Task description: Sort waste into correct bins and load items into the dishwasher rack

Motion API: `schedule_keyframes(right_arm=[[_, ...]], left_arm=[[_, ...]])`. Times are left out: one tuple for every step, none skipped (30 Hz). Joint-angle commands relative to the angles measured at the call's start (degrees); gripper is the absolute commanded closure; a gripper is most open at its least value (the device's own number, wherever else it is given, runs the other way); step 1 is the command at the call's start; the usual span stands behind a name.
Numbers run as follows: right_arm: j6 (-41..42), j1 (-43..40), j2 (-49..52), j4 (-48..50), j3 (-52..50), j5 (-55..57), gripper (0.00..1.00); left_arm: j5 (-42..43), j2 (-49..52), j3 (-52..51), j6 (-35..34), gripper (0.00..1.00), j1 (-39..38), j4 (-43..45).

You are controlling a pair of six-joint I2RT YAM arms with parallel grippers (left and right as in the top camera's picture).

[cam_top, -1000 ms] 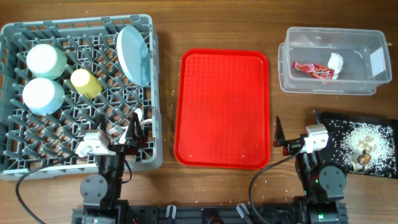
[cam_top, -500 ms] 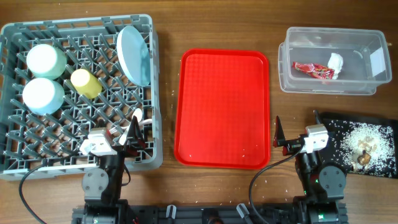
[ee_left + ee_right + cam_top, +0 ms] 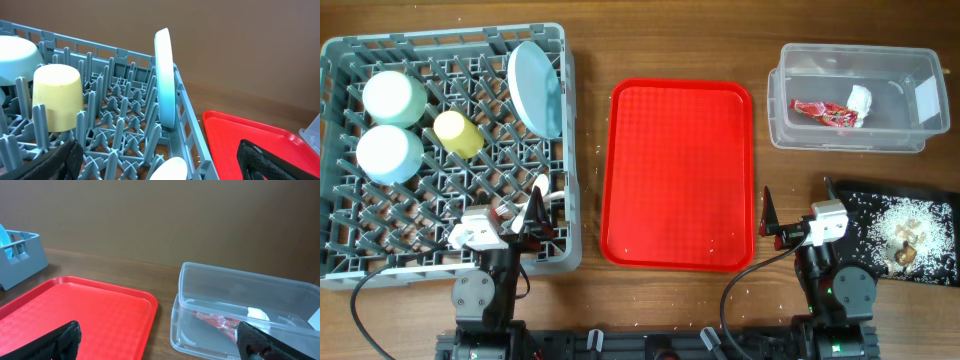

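while jaws gape, rack (image 3: 380,225) holds cup (image 3: 458,133).

Cup (image 3: 458,133) and plate (image 3: 535,88) stand in rack (image 3: 420,215); wrapper (image 3: 823,113) lies in tub (image 3: 802,72).

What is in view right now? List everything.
grey plastic lattice dishwasher rack: one, grey, table's left.
pale mint round dishes: two, mint, rack's left side.
yellow cup: one, yellow, rack, beside dishes.
round pale plate: one, whitish, on edge, rack's right wall.
white plastic cutlery: count unclear, white, rack's near right.
red rectangular serving tray: one, red, centre.
clear rectangular plastic tub: one, clear, far right.
shiny red crinkled wrapper: one, red, in tub.
crumpled white napkin: one, white, in tub.
flat black rectangular tray: one, black, near right.
small food scraps: several, beige-brown, on black tray.
left fingers: two, black, open, over rack.
right fingers: two, black, open, between both trays.
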Motion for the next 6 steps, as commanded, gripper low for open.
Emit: schedule_keyframes(right_arm=[[0.8,-0.3,-0.4,0.1,0.0,0.6,0.00],[0.8,-0.3,-0.4,0.1,0.0,0.6,0.00],[0.8,-0.3,-0.4,0.1,0.0,0.6,0.00],[0.8,-0.3,-0.4,0.1,0.0,0.6,0.00],[0.8,-0.3,-0.4,0.1,0.0,0.6,0.00],[0.8,-0.3,-0.4,0.1,0.0,0.6,0.00]], left_arm=[[0.5,-0.2,-0.2,1.4,0.00,0.3,-0.2],[0.5,-0.2,-0.2,1.4,0.00,0.3,-0.2],[0.5,-0.2,-0.2,1.4,0.00,0.3,-0.2],[0.5,-0.2,-0.2,1.4,0.00,0.3,-0.2],[0.5,-0.2,-0.2,1.4,0.00,0.3,-0.2],[0.5,-0.2,-0.2,1.4,0.00,0.3,-0.2]])
